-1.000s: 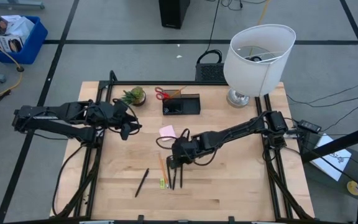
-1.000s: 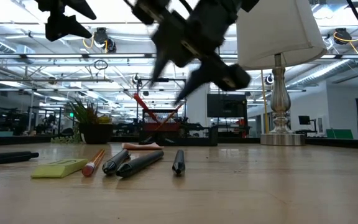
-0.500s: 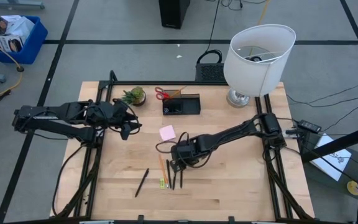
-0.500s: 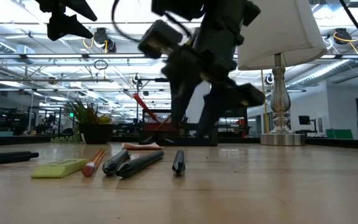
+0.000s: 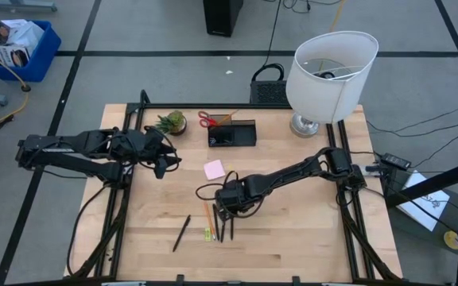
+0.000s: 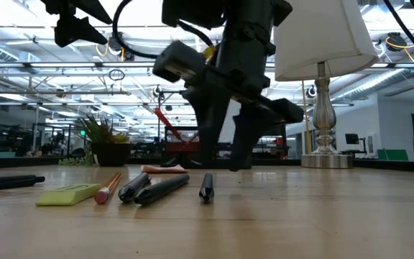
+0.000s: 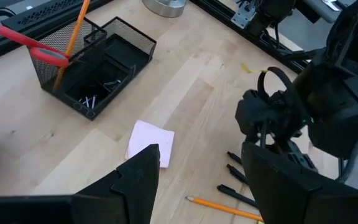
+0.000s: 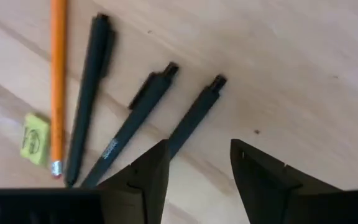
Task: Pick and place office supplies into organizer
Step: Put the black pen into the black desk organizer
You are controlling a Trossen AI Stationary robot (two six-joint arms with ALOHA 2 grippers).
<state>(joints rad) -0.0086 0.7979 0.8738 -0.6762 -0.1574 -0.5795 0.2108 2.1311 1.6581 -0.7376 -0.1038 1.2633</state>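
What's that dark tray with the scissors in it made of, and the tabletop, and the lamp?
The organizer looks like black wire mesh, probably metal: the wood shows through its gridded walls. The table looks like pale wood planks with a smooth finish, showing grain and seams. The lamp's shade seems white fabric or paper, and its base shiny silvery metal.

overhead, table-level, two wrist views, shared pens (image 8: 191, 121)

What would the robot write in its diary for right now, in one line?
step: reaching for pen | right gripper: open, low over three black pens | left gripper: open, waiting above the table's left | organizer: holds scissors
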